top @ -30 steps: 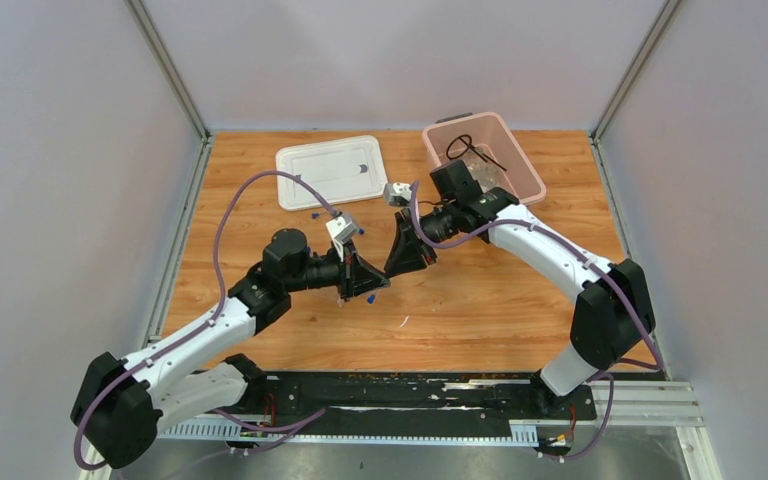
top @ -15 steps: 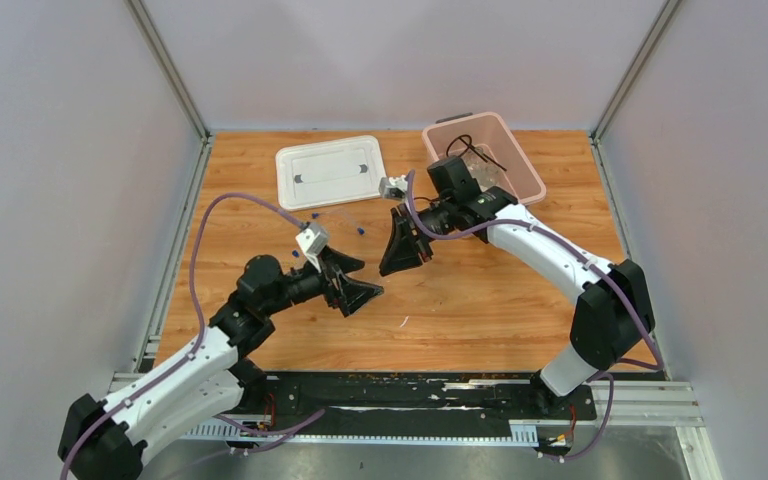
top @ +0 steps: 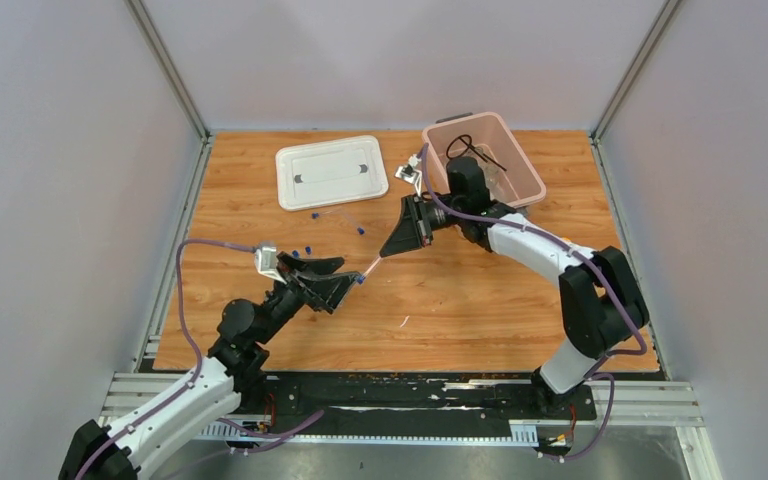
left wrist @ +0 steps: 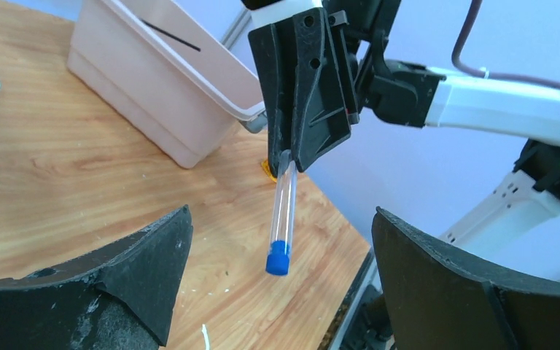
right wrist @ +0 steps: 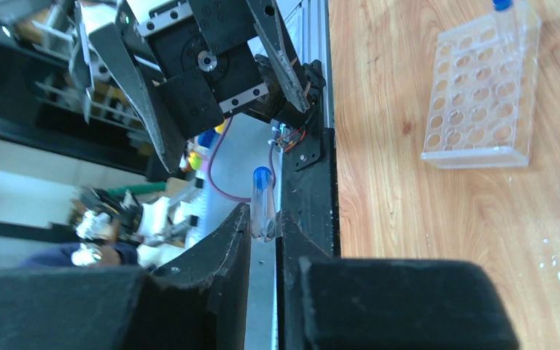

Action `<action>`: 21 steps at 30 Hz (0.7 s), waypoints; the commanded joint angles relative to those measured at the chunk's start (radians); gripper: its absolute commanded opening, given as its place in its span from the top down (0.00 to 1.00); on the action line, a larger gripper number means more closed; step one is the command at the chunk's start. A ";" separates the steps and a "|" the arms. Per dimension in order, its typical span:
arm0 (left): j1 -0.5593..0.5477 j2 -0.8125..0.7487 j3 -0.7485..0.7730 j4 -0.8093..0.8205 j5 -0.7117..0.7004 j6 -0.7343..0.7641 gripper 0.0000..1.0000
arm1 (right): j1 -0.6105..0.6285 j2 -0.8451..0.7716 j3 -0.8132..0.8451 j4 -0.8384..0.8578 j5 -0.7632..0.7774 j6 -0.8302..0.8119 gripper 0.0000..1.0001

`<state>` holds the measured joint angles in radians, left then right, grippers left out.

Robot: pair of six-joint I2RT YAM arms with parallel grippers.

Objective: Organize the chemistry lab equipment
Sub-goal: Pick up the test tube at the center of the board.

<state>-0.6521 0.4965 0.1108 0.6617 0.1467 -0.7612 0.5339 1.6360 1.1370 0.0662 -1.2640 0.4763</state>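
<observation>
My right gripper (top: 392,246) is shut on the closed end of a clear blue-capped tube (top: 369,268), which slants down toward the near left above the table. The right wrist view shows that tube (right wrist: 263,198) pinched between the fingertips of the right gripper (right wrist: 262,217). My left gripper (top: 332,284) stands wide open just short of the cap. In the left wrist view the tube (left wrist: 284,208) hangs between the spread fingers (left wrist: 124,281) without touching them. The clear tube rack (right wrist: 481,95) lies on the wood with one tube in it. A black wire tripod (top: 468,147) and clear bags (top: 492,172) lie in the bin.
The pink bin (top: 534,184) stands at the back right, its white lid (top: 330,172) flat at the back middle. Loose blue-capped tubes (top: 306,248) lie left of centre near the rack (top: 335,214). A small orange object (left wrist: 266,170) sits by the bin's base.
The left gripper has opened and moved a little to the left. The right gripper keeps the tube and has shifted slightly back.
</observation>
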 commanded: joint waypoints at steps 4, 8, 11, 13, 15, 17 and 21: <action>0.003 0.083 -0.047 0.224 -0.144 -0.248 0.07 | -0.024 0.053 -0.060 0.371 0.019 0.485 1.00; 0.002 0.142 -0.037 0.223 -0.176 -0.311 0.10 | -0.026 0.070 -0.082 0.396 0.063 0.539 1.00; 0.003 0.199 -0.024 0.241 -0.164 -0.332 0.19 | -0.025 0.084 -0.098 0.407 0.095 0.590 1.00; 0.000 0.240 -0.018 0.279 -0.158 -0.348 0.26 | -0.025 0.088 -0.108 0.426 0.113 0.615 1.00; -0.003 0.283 -0.017 0.327 -0.153 -0.359 0.35 | -0.025 0.087 -0.116 0.434 0.131 0.621 1.00; -0.006 0.320 -0.016 0.366 -0.153 -0.368 0.41 | -0.025 0.090 -0.121 0.431 0.143 0.615 1.00; -0.012 0.372 -0.010 0.407 -0.135 -0.377 0.52 | -0.025 0.104 -0.117 0.408 0.152 0.601 1.00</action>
<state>-0.6552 0.8383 0.0601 0.9535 0.0059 -1.1126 0.5083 1.7264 1.0187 0.4389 -1.1469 1.0546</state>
